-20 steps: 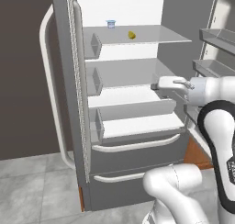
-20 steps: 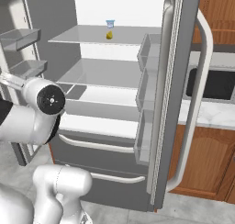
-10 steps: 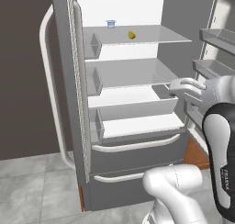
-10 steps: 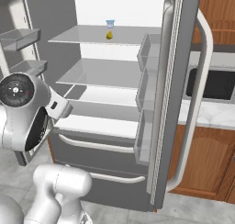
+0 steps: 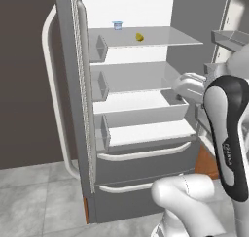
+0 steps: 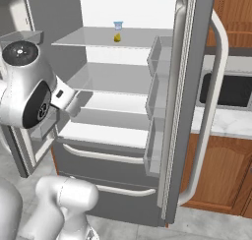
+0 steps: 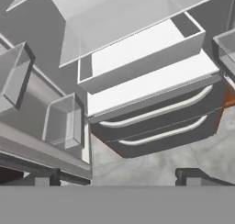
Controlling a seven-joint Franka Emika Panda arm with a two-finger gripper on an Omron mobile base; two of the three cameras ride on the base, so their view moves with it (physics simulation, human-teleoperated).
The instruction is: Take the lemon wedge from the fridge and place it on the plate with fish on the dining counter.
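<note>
Claw (image 7: 114, 177) spread wide, lemon wedge (image 5: 139, 37) on fridge (image 5: 141, 110) top shelf

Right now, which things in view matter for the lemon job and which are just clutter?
For the job:
- lemon wedge on the top shelf
- fridge, doors open
- gripper, open, holding nothing

Lying about:
- blue cup, behind the wedge on the same shelf
- microwave
- wooden cabinet
</note>
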